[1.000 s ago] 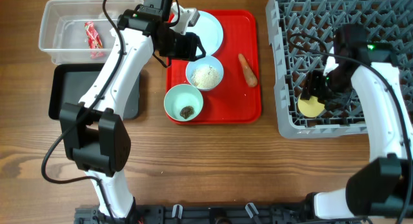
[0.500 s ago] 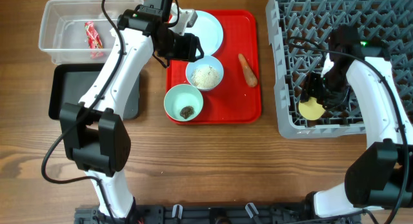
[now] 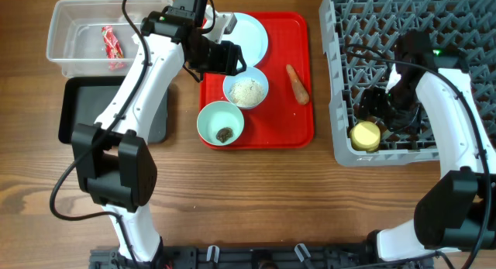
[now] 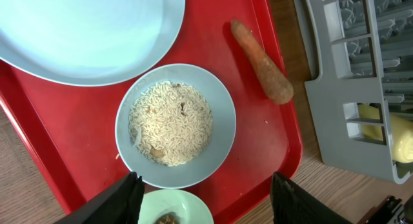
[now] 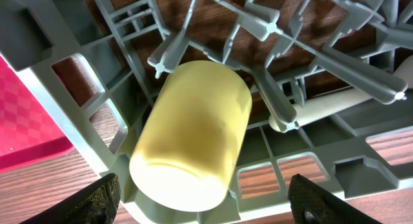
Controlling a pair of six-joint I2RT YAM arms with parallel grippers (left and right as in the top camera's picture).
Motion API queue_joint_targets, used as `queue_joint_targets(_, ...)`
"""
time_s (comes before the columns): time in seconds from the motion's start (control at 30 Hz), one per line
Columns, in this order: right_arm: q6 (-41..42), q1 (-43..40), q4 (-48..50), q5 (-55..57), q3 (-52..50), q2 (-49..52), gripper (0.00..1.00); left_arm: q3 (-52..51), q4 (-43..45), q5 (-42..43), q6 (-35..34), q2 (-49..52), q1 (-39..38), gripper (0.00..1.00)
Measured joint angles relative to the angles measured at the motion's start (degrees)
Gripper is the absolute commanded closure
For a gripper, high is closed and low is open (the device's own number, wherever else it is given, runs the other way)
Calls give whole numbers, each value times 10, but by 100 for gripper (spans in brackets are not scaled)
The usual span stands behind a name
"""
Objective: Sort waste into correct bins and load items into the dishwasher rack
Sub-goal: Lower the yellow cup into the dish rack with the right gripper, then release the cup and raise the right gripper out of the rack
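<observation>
The yellow cup stands upside down in the grey dishwasher rack near the front left corner, also in the right wrist view. My right gripper is open just above it, fingers apart and clear of it. My left gripper is open over the red tray, above the blue bowl of white rice. The mint bowl holds the dark brown scrap. The plate and the orange carrot piece lie on the red tray. The red wrapper is in the clear tub. No tissue shows.
The flat red tray is at the table's middle. The black tray sits in front of the clear tub, partly under my left arm. A pale stick-like item lies in the rack beyond the cup. Bare wood lies along the front.
My right gripper has let go of the yellow cup and drawn back a little. The cup now rests in the rack and shows more fully from above. The left arm has not moved.
</observation>
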Motion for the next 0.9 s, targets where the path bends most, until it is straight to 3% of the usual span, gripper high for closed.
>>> queue_joint_targets(0.27,-9,1,20,-6,9,0,14,0,0,0,0,0,0,28)
queue_joint_targets(0.5,-35,18,1,-35,160,3,15,0,0,0,0,0,0,28)
queue_joint_targets(0.63,-45,56,22,-61,216,2,18,0,-3,0,-7,0,0,30)
queue_joint_targets(0.7,-42,92,52,-73,220,1,21,0,-7,0,-18,0,0,36)
queue_joint_targets(0.9,-10,154,127,-109,219,6,25,0,-28,-2,-50,0,0,39)
